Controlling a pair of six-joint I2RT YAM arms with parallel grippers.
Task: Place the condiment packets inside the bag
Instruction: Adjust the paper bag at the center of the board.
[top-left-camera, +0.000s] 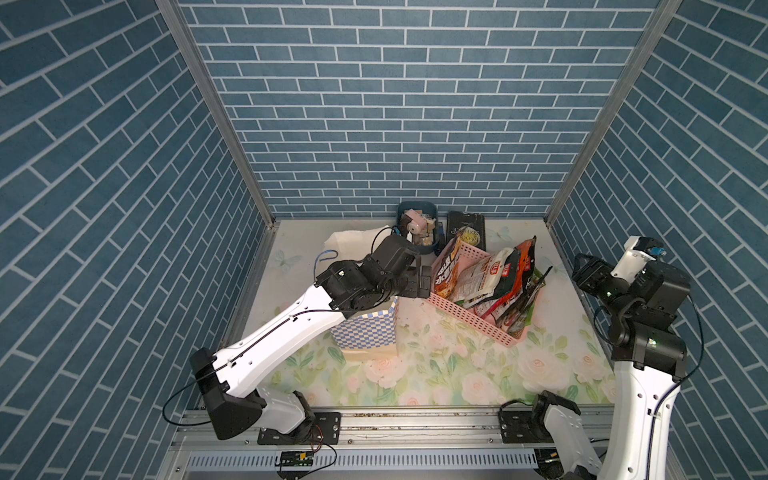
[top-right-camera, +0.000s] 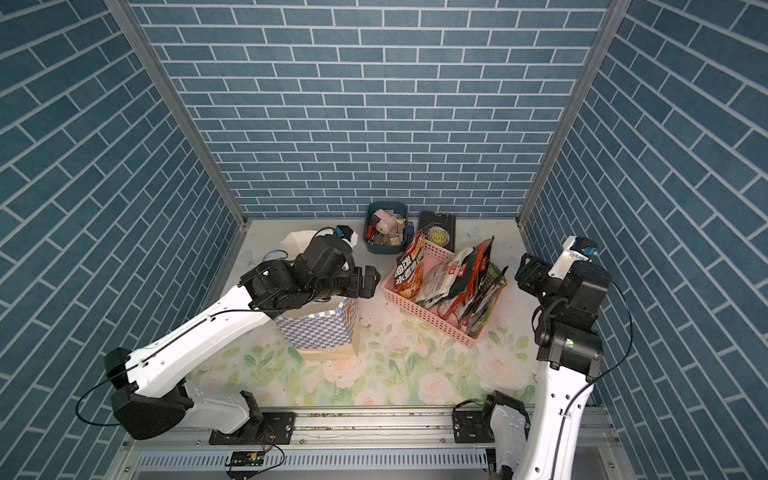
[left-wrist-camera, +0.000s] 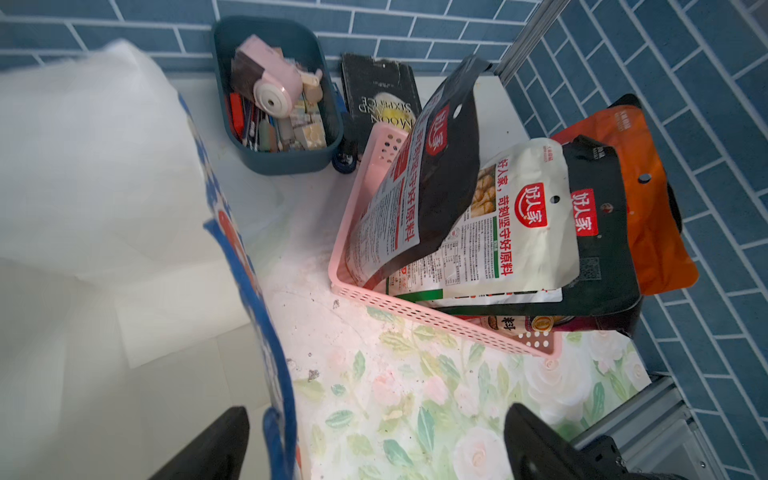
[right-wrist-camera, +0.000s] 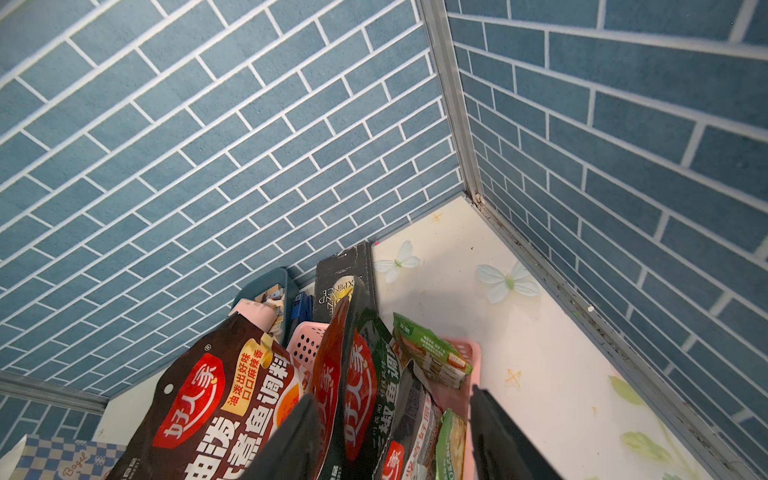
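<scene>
The condiment packets (top-left-camera: 490, 282) (top-right-camera: 449, 278) stand crowded in a pink basket (top-left-camera: 473, 320), black, white, orange and green; in the wrist views the packets (left-wrist-camera: 498, 232) (right-wrist-camera: 216, 399) lean on one another. The checkered bag (top-left-camera: 365, 336) (top-right-camera: 320, 332) stands left of the basket, its mouth mostly hidden under my left arm. My left gripper (top-left-camera: 417, 284) (left-wrist-camera: 376, 444) is open wide and empty, hovering at the bag's right rim (left-wrist-camera: 245, 257), which passes just inside one finger. My right gripper (top-left-camera: 579, 266) (right-wrist-camera: 395, 440) hangs open to the right of the basket, with packet tops showing between its fingers.
A dark blue tub (top-left-camera: 432, 216) (left-wrist-camera: 286, 160) of small odds and ends stands at the back wall, a black book (top-left-camera: 465, 226) (left-wrist-camera: 374, 95) beside it. The basket (left-wrist-camera: 436, 318) sits diagonally, near the right wall. The floral tabletop (top-left-camera: 436, 374) stretches to the front rail.
</scene>
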